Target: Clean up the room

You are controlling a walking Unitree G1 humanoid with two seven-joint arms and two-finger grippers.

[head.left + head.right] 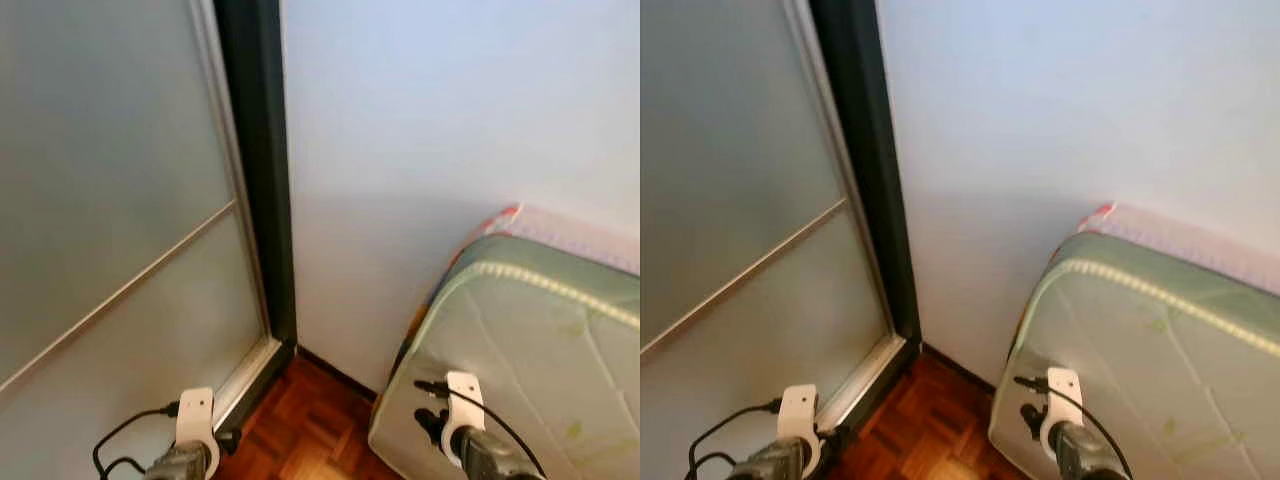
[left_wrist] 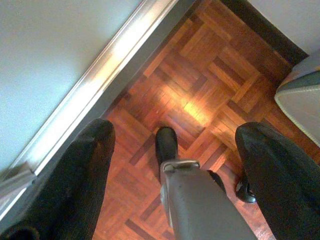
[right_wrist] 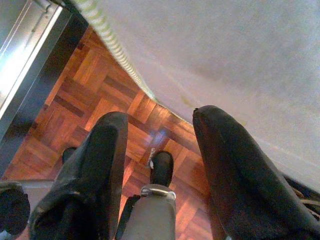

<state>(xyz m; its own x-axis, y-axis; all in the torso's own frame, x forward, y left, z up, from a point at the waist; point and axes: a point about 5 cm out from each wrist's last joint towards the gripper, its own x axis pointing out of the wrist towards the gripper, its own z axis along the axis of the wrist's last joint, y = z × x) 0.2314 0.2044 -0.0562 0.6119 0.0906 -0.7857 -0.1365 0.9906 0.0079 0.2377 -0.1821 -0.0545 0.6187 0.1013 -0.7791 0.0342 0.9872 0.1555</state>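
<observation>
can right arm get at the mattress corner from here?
Probably yes. The right end effector hangs open just over the mattress edge, nothing between them in the right wrist view. It points down at the parquet floor, so it would need reorienting.

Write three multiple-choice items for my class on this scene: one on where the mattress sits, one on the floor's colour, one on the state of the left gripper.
1. Where does the mattress sit?
A. On the robot's right, against the white wall
B. On the robot's left, against the sliding door
C. Leaning upright across the sliding door

2. What colour is the floor?
A. Grey tile
B. Reddish-brown wood parquet
C. Blue carpet

3. What is the state of the left gripper?
A. Shut on a cloth
B. Shut on a cable
C. Open, holding nothing

Key:
1 A, the head views show the mattress at right below the wall, with the frosted sliding door at left.
2 B, the wrist views show wood blocks.
3 C, its fingers stand apart over bare floor.
</observation>
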